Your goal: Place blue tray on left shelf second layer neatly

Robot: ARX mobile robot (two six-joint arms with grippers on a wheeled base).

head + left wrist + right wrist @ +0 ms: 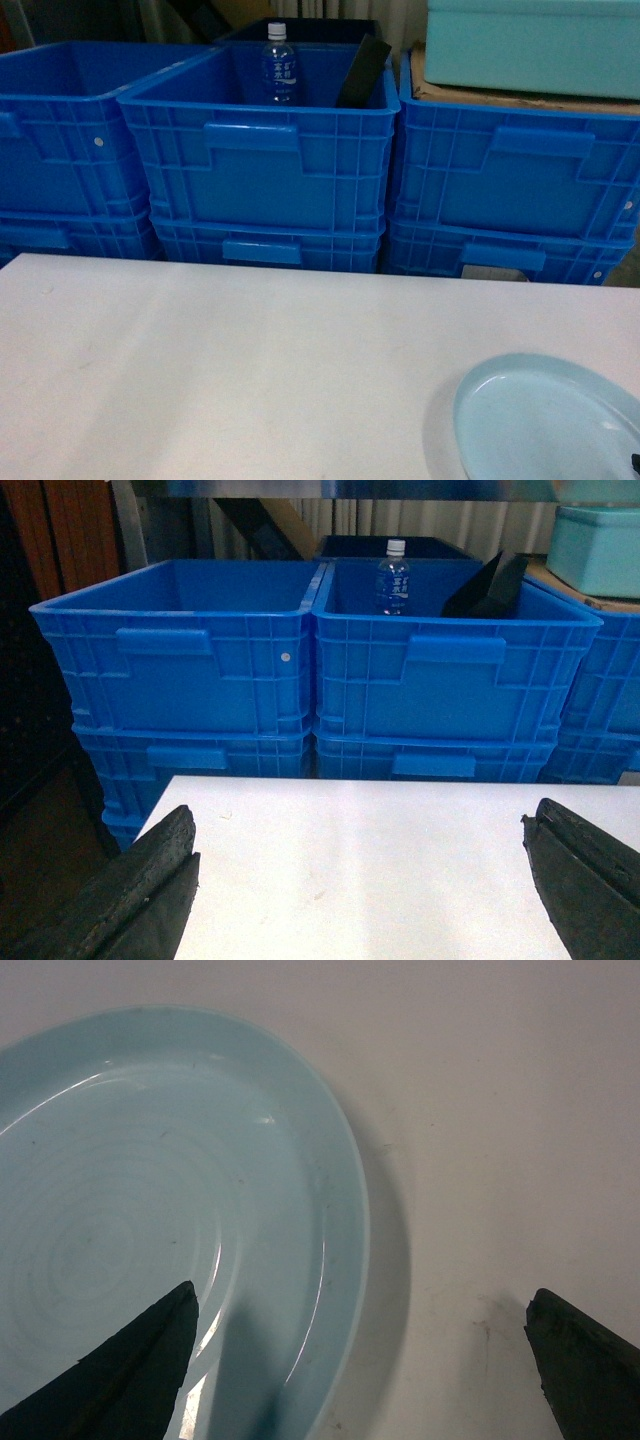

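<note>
The blue tray is a pale blue round dish lying flat on the white table at the near right corner. In the right wrist view the tray fills the left half. My right gripper is open and straddles its right rim, with one finger above the dish and the other above bare table. My left gripper is open above the table with nothing between its fingers. The left shelf I cannot make out in any view.
Stacked dark-blue crates stand in a row right behind the table's far edge. The middle top crate holds a water bottle and a black slanted object. A pale teal box rests on cardboard atop the right crate.
</note>
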